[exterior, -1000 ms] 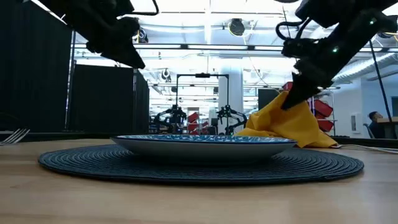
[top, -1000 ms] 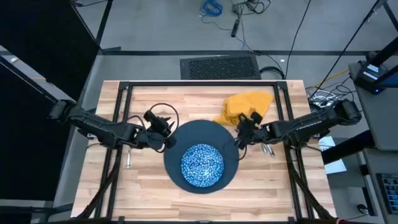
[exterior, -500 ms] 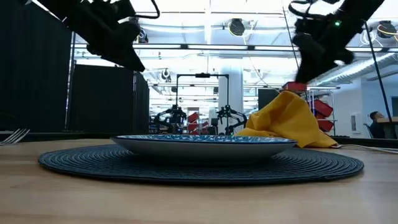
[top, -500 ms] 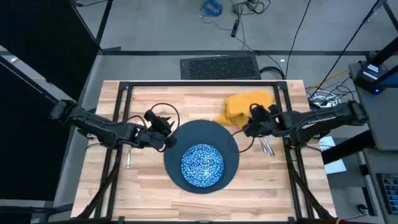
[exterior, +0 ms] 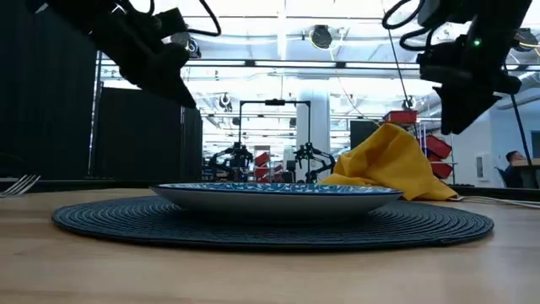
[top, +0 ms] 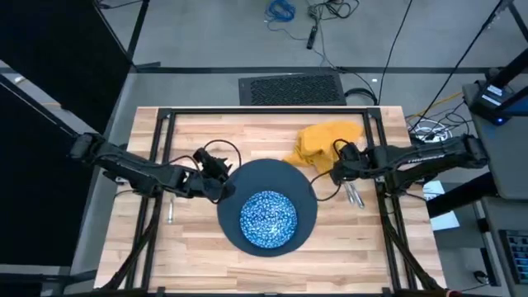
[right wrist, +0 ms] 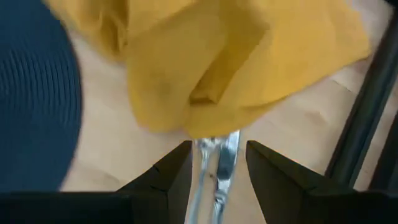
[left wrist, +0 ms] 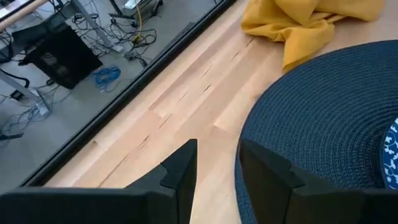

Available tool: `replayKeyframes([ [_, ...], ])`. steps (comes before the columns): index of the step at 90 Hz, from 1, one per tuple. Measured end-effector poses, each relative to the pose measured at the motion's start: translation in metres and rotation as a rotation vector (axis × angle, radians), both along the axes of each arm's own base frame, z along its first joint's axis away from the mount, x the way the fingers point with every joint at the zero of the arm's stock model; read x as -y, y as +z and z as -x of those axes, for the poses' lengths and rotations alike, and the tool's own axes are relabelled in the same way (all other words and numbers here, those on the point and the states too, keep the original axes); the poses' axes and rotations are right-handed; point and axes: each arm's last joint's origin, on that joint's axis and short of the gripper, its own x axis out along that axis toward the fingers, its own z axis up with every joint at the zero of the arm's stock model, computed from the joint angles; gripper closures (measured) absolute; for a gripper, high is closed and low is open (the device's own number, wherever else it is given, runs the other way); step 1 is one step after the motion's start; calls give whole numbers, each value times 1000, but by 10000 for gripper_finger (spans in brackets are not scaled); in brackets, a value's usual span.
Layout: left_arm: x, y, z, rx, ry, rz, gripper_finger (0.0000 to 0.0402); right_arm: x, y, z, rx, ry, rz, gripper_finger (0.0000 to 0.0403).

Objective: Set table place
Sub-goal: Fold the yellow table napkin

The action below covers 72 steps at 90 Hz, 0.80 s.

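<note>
A blue-and-white speckled dish [top: 268, 219] sits in the middle of a large dark blue-grey round woven mat [top: 247, 177] on the pale wood table [top: 206, 124]. A mustard-yellow napkin [top: 326, 140] lies crumpled beyond the mat's far right. Silver cutlery [top: 355, 196] lies right of the mat, and a fork [top: 171, 210] lies on the wood to its left. My left gripper [top: 221, 185] hovers open over the mat's left edge [left wrist: 261, 143]. My right gripper [top: 337, 175] is open in the air, with the cutlery [right wrist: 217, 165] below its gap and the napkin [right wrist: 217, 62] just ahead.
A black metal frame [top: 264, 111] runs around the tabletop, with a rail [right wrist: 360, 124] close beside the cutlery. Bare wood lies along the near edge and at the far left. Cables and a dark floor mat [top: 290, 88] lie beyond the table's far edge.
My right gripper has left the mat's right edge, risen, and gone toward the table's right edge; it now hangs over the cutlery beside the napkin. The napkin, dish and mat have stayed where they were.
</note>
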Motion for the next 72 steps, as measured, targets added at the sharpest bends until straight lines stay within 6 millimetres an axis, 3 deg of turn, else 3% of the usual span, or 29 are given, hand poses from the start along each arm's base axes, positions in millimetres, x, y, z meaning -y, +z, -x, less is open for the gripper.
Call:
replayKeyframes([
  [13,0,1,-1,10,0,3,294,2,-9,-5,-132,96,12,261],
  [30,0,1,-2,22,-2,9,294,17,-21,-6,-319,58,17,261],
  [58,0,1,-1,21,-3,9,294,46,-35,-25,-289,36,21,261],
  [72,0,1,-1,20,-3,9,294,58,-45,-28,-314,26,-59,261],
])
